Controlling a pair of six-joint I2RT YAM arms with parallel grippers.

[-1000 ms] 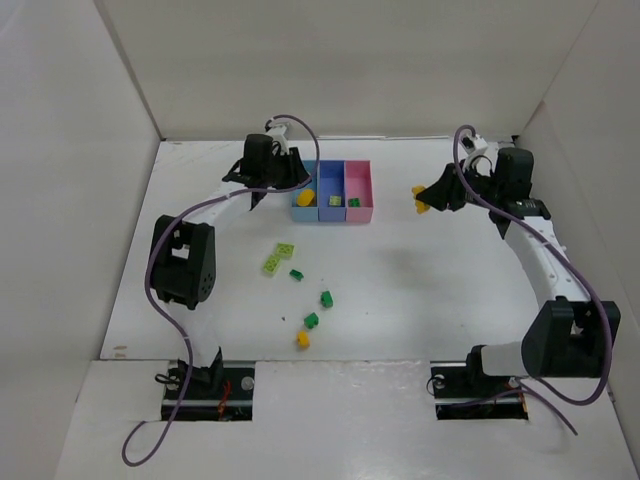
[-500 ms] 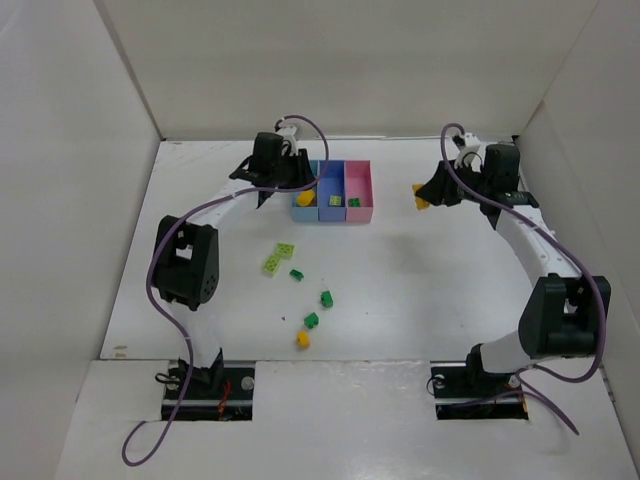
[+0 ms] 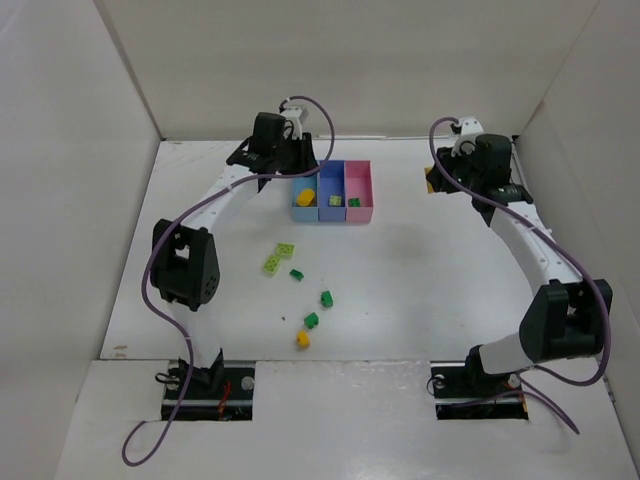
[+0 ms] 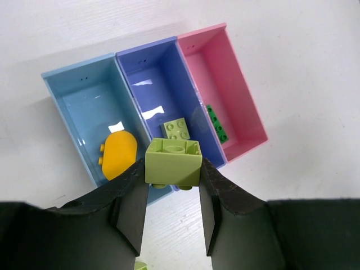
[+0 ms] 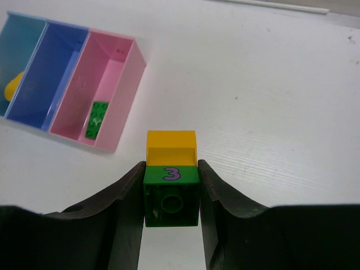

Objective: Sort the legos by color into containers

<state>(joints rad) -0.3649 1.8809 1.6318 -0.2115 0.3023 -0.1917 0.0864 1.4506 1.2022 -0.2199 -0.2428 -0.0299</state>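
1. Left gripper [image 4: 173, 171]: fingers narrow, pinching a lime brick [image 4: 173, 160] by its sides. In my wrist view the brick hangs over the near end wall of the periwinkle bin [image 4: 140, 67], close to the wall it shares with the light blue bin [image 4: 67, 95].
2. Risk: if I let go here, the brick probably clips that rim. It could tip into the light blue bin beside the yellow-orange piece [image 4: 119, 154], or fall onto the table [image 4: 315, 67]. I'd go deeper first, toward the second lime brick [image 4: 176, 130] already in the periwinkle bin.
3. Right gripper [image 5: 171, 174]: fingers clamped on a dark green brick [image 5: 171, 197] marked 3. A yellow-orange brick [image 5: 171, 147] is stuck on its far end, past the fingertips. It sits over bare table, well apart from the pink bin [image 5: 121, 67].
4. Risk: the two colours are joined, so dropping the stack in any bin missorts one of them. The pink bin holds a dark green piece [image 5: 97, 119]. Only the studs hold the yellow-orange part, so it may pop off in a swing.
5. Versus a second ago: the left gripper has risen a little and barely moved sideways. The right wrist has pulled back toward the far edge, and the stack is now harder to see from the top.
6. The loose legos [image 3: 303, 339] on the table haven't moved, and the bin contents are the same.
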